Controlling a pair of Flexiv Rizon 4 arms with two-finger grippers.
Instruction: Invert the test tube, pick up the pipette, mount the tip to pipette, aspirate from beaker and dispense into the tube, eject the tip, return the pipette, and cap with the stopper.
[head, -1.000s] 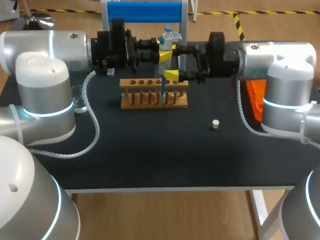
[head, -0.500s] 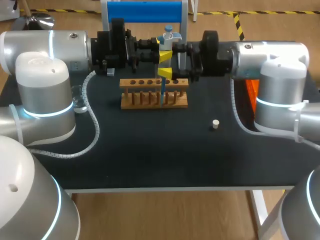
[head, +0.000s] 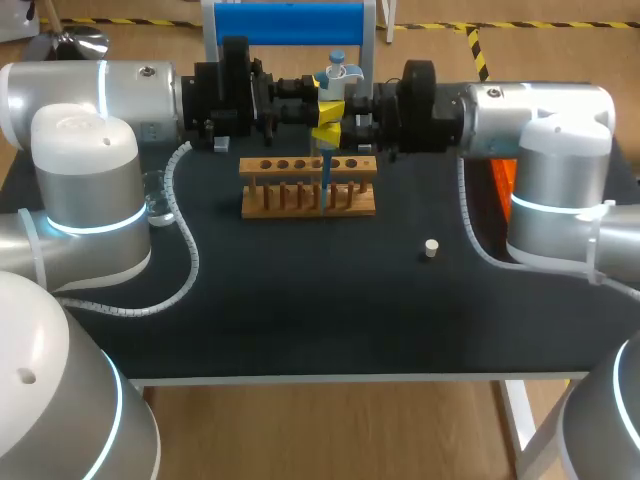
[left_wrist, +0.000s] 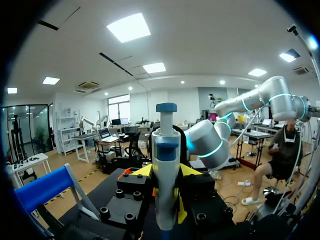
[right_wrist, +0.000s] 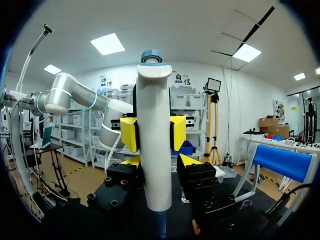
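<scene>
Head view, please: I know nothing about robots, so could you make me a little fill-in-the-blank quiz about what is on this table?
1. The left gripper and the right gripper meet at the upright pipette; both are tipped in ____.
2. The pipette's thin blue tip hangs down at a rack made of ____.
3. A small white stopper lies alone on the table, nearer the robot's ____ arm.
Missing words: yellow; wood; right.

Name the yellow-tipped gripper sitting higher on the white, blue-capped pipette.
The left gripper: it is shut on the upper body of the white, blue-capped pipette, while the right gripper sits lower down it.
</scene>
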